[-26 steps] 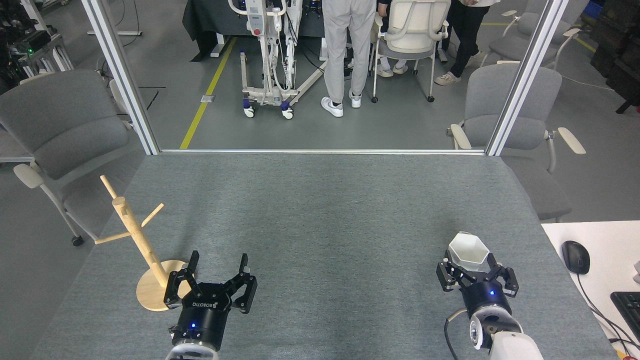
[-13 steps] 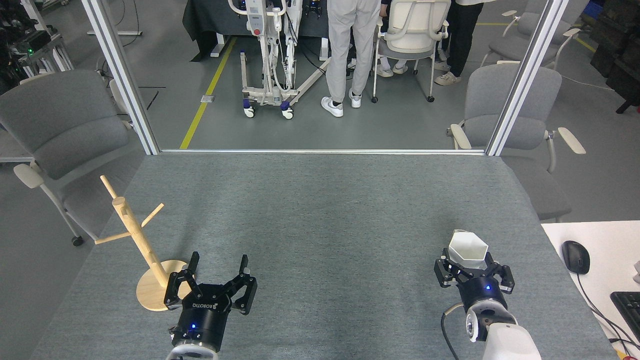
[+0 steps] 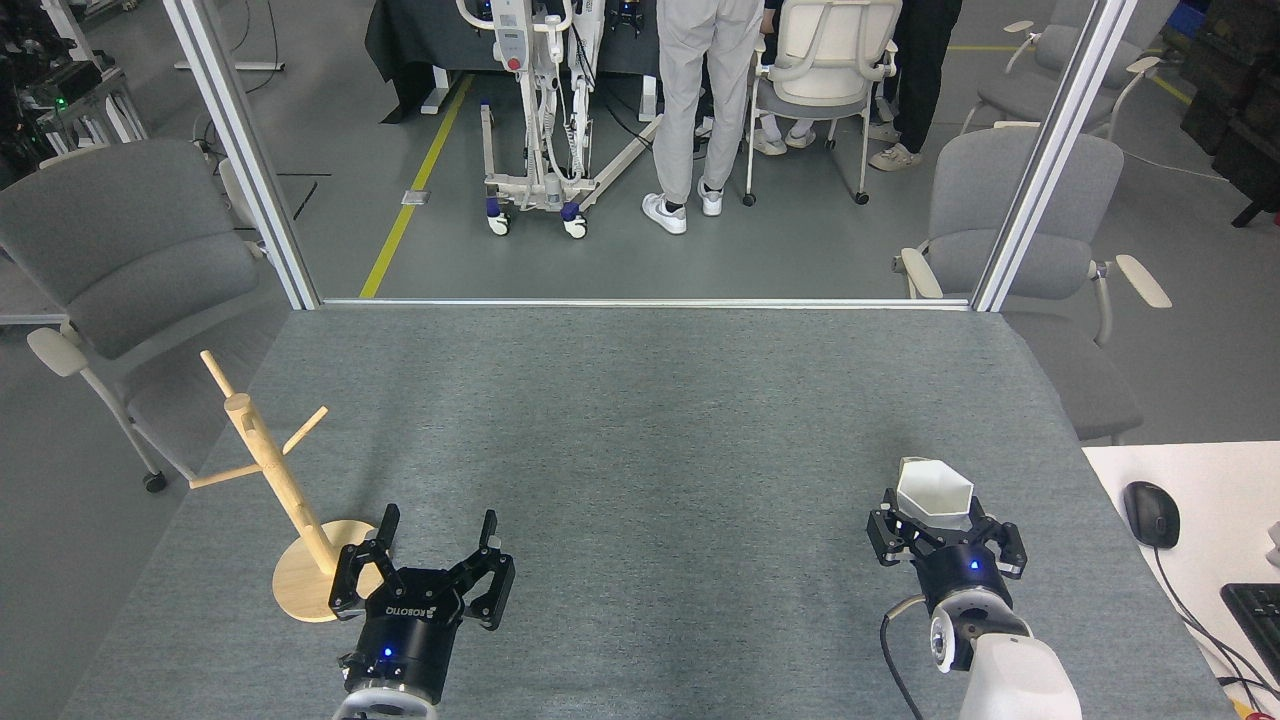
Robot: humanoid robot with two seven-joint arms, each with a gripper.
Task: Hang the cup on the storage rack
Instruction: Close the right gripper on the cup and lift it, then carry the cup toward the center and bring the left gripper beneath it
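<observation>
We note grey chairs point(image 3: 120, 260) flanking the grey table point(image 3: 640, 420); a mouse point(image 3: 1151, 514) lies on the white desk point(image 3: 1230, 490).

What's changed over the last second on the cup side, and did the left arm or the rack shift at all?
The right gripper, open at the cup, has carried it slightly away from the robot and a touch leftward; the grip looks unchanged. The left gripper is open as before, in the same spot beside the storage rack, which has not moved on the table.
</observation>
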